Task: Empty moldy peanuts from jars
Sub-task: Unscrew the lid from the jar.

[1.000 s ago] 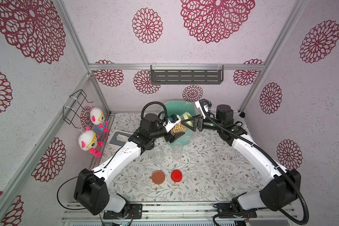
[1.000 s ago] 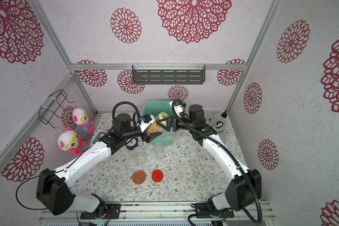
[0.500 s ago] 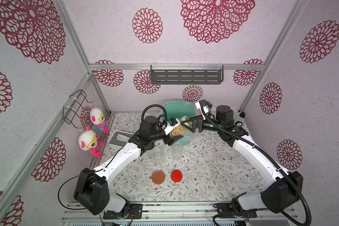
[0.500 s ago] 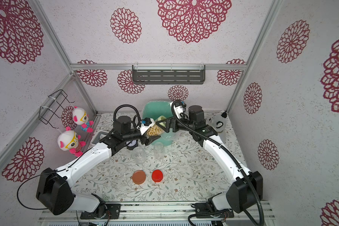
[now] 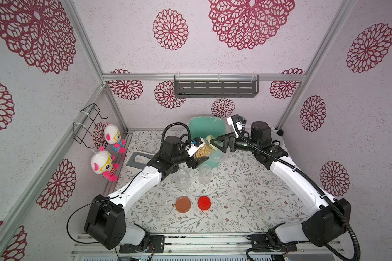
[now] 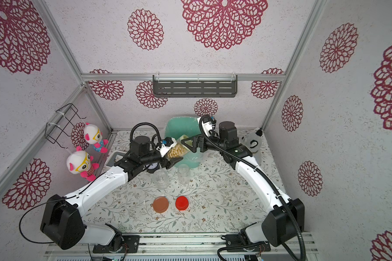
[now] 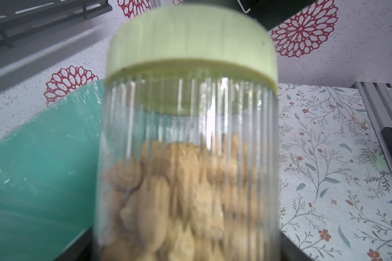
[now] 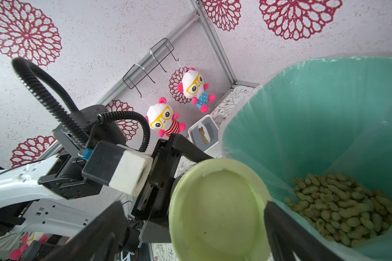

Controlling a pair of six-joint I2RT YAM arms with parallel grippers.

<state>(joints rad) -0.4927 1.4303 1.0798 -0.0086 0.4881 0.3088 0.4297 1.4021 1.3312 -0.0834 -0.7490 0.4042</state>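
My left gripper is shut on a clear ribbed jar of tan peanuts, held tilted in front of the teal bin. Its pale yellow-green lid sits on the neck and points at my right gripper. That gripper is open with a finger on each side of the lid: one finger stands at the rim, the other is well apart. Two clear jars stand upright without lids. A brown-orange lid and a red lid lie flat nearer the front.
The plastic-lined teal bin holds a heap of peanuts. A grey-white box lies by the left wall under two hanging plush toys. A panda plush sits at the back right, and a dark shelf hangs on the back wall.
My right gripper's jaws have spread wider around the pale green lid. The left gripper still holds the jar, which has shifted only slightly.
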